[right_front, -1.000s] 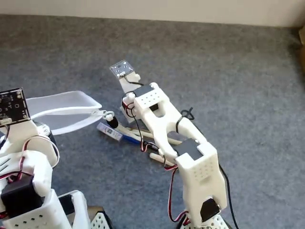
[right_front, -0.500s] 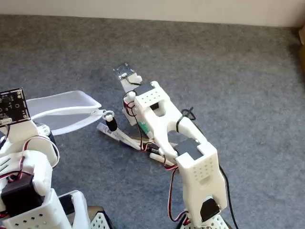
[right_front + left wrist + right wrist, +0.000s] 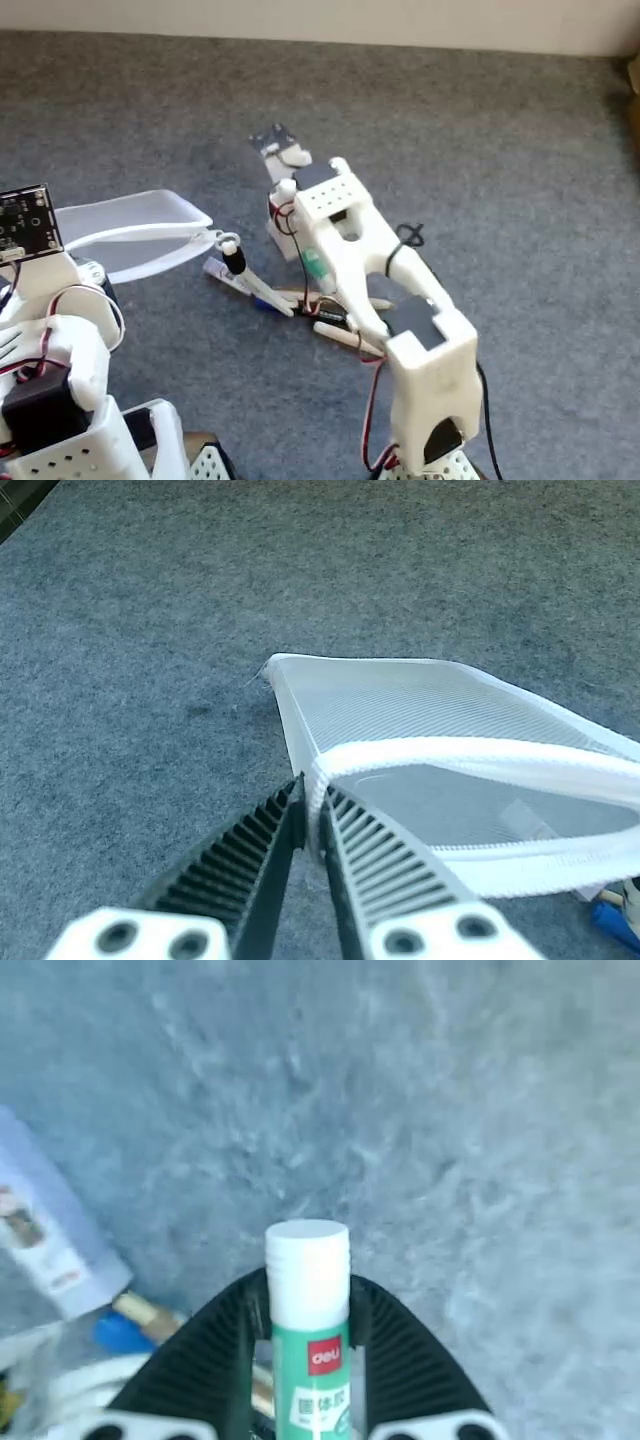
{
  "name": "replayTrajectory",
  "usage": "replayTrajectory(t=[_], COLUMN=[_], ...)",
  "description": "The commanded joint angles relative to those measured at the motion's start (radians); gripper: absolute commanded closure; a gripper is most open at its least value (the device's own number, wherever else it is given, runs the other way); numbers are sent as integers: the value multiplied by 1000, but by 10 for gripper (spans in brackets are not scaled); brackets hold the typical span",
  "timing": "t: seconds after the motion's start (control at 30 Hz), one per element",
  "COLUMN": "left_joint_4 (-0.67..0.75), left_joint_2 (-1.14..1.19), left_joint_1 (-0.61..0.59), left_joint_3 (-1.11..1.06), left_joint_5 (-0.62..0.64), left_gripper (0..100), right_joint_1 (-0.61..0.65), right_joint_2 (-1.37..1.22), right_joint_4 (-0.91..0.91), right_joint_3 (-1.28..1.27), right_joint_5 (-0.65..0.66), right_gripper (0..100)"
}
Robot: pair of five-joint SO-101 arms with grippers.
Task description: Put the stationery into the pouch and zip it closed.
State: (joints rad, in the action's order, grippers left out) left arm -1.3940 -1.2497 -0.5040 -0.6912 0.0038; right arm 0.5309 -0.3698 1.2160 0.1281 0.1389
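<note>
Crouching at the left of the high view, the left arm (image 3: 60,350) is bending low over the grey tabletop (image 3: 520,180), with its wrist pointing toward the pouch (image 3: 135,235). In its own wrist view the left tool (image 3: 308,805) is clenching the pouch (image 3: 430,720) by the white rim at one end, both ribbed fingers (image 3: 375,845) pressing together on the fabric. The pouch is hanging above the tabletop, just beyond the left arm, and its far end is pointing toward the middle of the table. Its zip (image 3: 500,755) is standing open, the two white edges are gaping apart, and the grey tabletop is showing through the see-through mesh.

Lying just beside the pouch's zip end is a small heap of stationery: several pens (image 3: 300,300) are crossing one another, and a blue piece (image 3: 262,300) is lying among them. A dark-tipped piece (image 3: 235,262) is standing right at the pouch's corner; whether it belongs to the zip or to a pen I cannot tell.

Stretching from the lower middle of the high view toward the centre of the tabletop, the right arm (image 3: 350,240) is leaning forward above the heap, with its wrist dipping down. The right tool (image 3: 308,1295) is grasping a glue stick (image 3: 307,1255), its black fingers (image 3: 385,1325) closing on both sides of the green-and-white tube while the white cap is poking out past the fingertips. In the high view the glue stick (image 3: 315,265) is hanging under the right arm, off the tabletop and apart from the pouch. A pale blue piece (image 3: 45,1230) is lying on the tabletop near the tool.
</note>
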Motion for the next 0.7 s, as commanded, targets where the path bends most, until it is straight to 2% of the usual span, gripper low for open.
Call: replayTrajectory(t=[0.0,0.3,0.53,0.67], left_joint_4=[-5,-5,-11,-52], left_joint_2=[16,21,24,136], left_joint_1=[77,165,288,334], left_joint_3=[47,113,171,251], left_joint_5=[11,11,11,11], left_gripper=[993,993,993,993], right_joint_1=[-30,-71,-68,-71], right_joint_2=[151,386,575,673], right_joint_4=[25,162,246,300], right_joint_3=[25,13,13,13], right_joint_5=[3,0,-110,-112], right_gripper=[995,995,995,995])
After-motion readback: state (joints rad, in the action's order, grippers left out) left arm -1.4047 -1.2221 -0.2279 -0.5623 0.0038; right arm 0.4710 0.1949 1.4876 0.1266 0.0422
